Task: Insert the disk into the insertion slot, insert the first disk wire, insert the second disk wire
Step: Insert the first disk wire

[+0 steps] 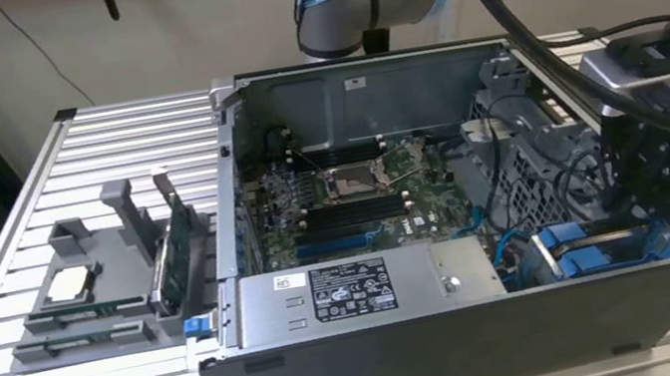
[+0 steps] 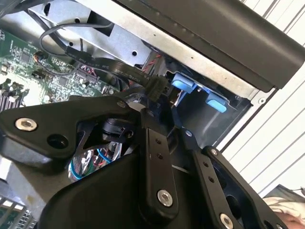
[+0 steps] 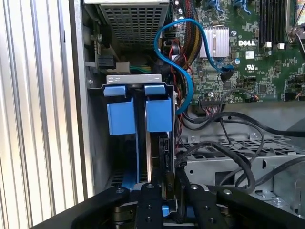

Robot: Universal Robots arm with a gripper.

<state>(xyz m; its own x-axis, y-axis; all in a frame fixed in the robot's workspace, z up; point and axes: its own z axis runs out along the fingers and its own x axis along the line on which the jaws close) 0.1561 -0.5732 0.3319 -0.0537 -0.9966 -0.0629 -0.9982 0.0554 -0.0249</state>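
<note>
Disk (image 3: pixel 152 160) seen edge-on, upright in insertion slot (image 3: pixel 101 152); gripper (image 3: pixel 169 212) positioned right at it.

In the first wrist view the disk is flanked by blue plastic, w/ two blue tabs (image 3: pixel 158 114) at one end; the slot's dark metal wall is seen just beside. Grip state: nearly closed; whether opening or closing cannot be told. In the exterior view the slot is located at approx. 4 o'clock of the open PC case (image 1: pixel 469 349), w/ the gripper hanging inside that corner. A black connector (image 2: pixel 155 87) on a flat black cable is noted just beside the gripper tip in the second wrist view; contact not resolved. Grey PSU box (image 1: pixel 351 291) is logged at 6 o'clock, motherboard (image 1: pixel 350 196) at centre, parts tray (image 1: pixel 97 296) at 9 o'clock outside the case, on slatted table (image 1: pixel 25 187).
</note>
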